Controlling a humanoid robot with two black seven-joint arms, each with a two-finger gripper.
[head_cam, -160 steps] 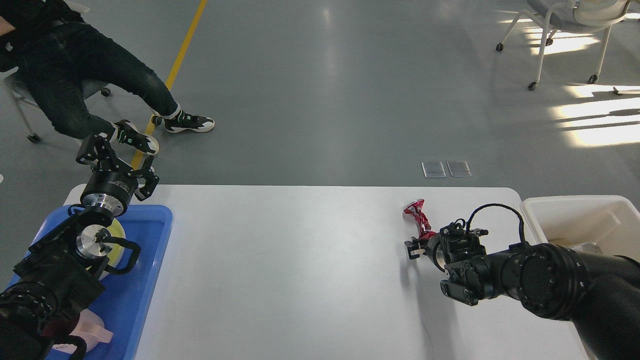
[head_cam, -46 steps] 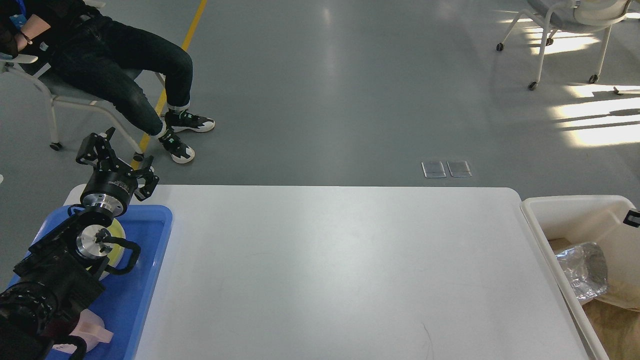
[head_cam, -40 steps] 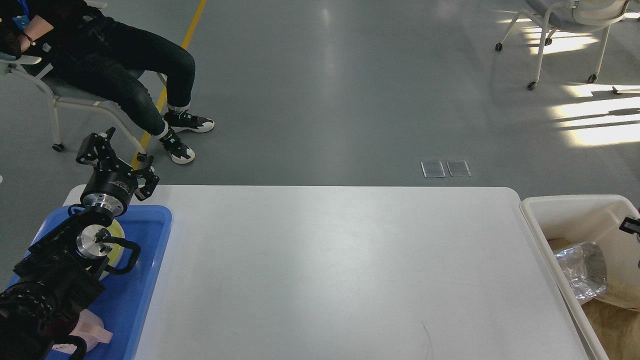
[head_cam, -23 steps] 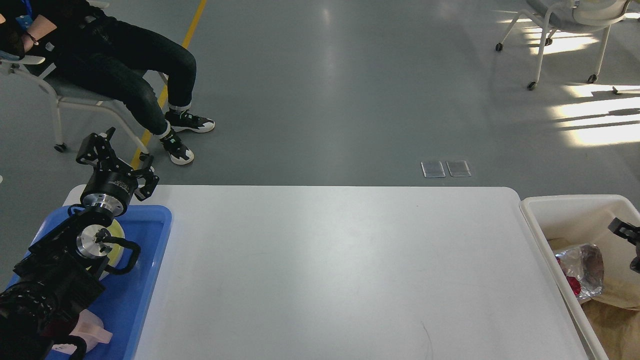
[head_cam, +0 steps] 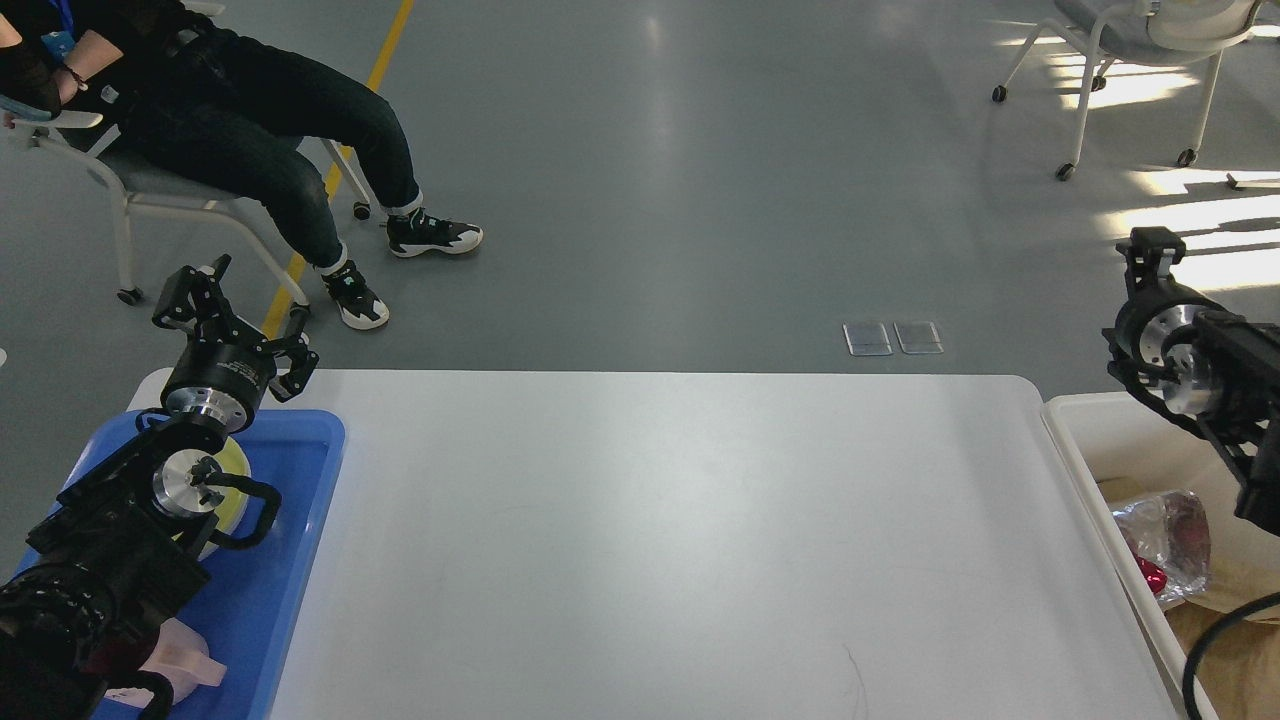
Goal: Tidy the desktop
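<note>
Desktop (head_cam: 660, 540) fills the view's middle, long axis running left to right. Blue tray (head_cam: 300, 560) lies at its left end, white bin (head_cam: 1090, 420) beside its right. Left gripper (head_cam: 232, 318) hangs spread above the tray's far edge; right gripper (head_cam: 1150, 250) seems end-on, fingers unreadable.

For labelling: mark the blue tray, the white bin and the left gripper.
blue tray (head_cam: 305, 490), head view, bare right floor.
white bin (head_cam: 1075, 445), head view, left rim.
left gripper (head_cam: 232, 312), head view, between fingertips.

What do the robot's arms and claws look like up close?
Both arms are black with chunky round joints. Each wrist has a shiny silver metal ring. The left gripper has two black, angular fingers; the right gripper is black too. Black cables loop beside both arms.
</note>
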